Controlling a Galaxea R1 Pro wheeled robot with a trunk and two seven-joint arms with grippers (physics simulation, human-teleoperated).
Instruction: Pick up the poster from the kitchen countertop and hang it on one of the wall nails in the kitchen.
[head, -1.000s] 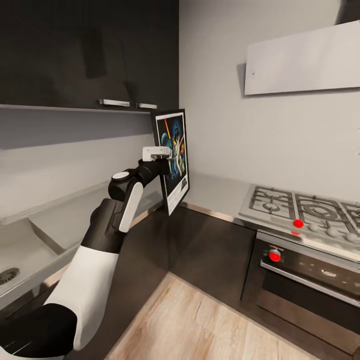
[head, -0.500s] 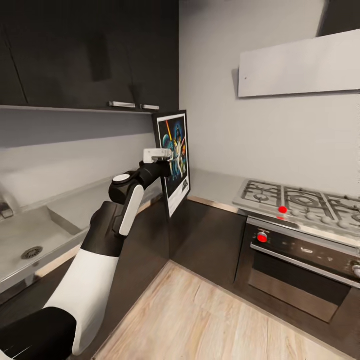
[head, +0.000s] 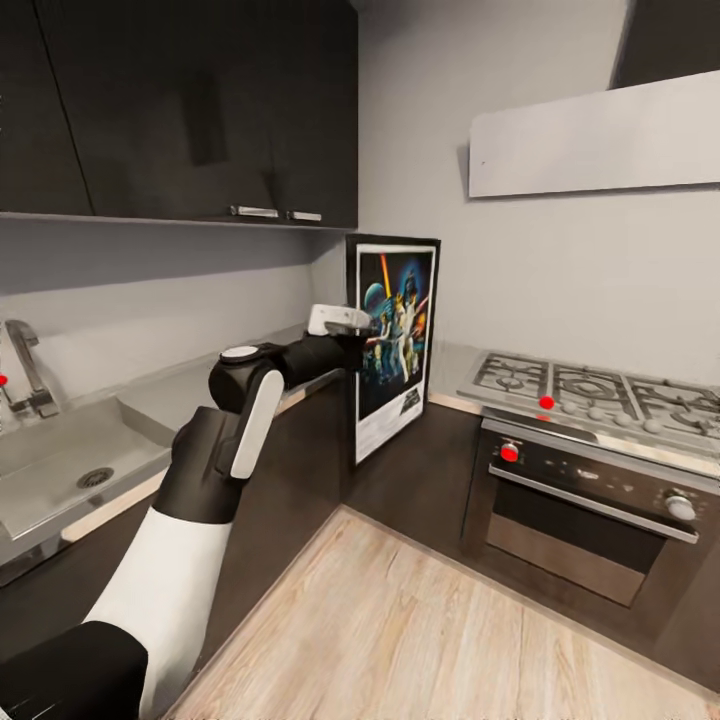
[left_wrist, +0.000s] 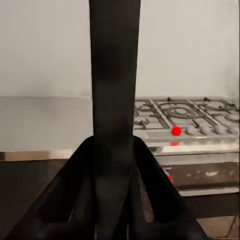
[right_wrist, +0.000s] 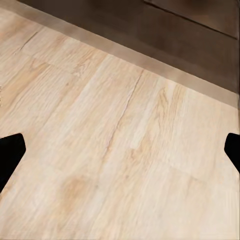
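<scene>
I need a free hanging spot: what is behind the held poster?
Behind the poster, held by the left gripper, are pale wall and countertop; whatever it covers, any nail included, is hidden.

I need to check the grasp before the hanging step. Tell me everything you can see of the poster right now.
The poster is an upright rectangle with a thin black frame, a white border, colourful figures on dark blue and a white strip with a dark title below. It looks flat and rigid. The left pincer is shut on its left edge about mid-height, holding it upright in the air, clear of the countertop, in front of the pale wall. In the left wrist view it shows edge-on as a dark vertical band.
</scene>
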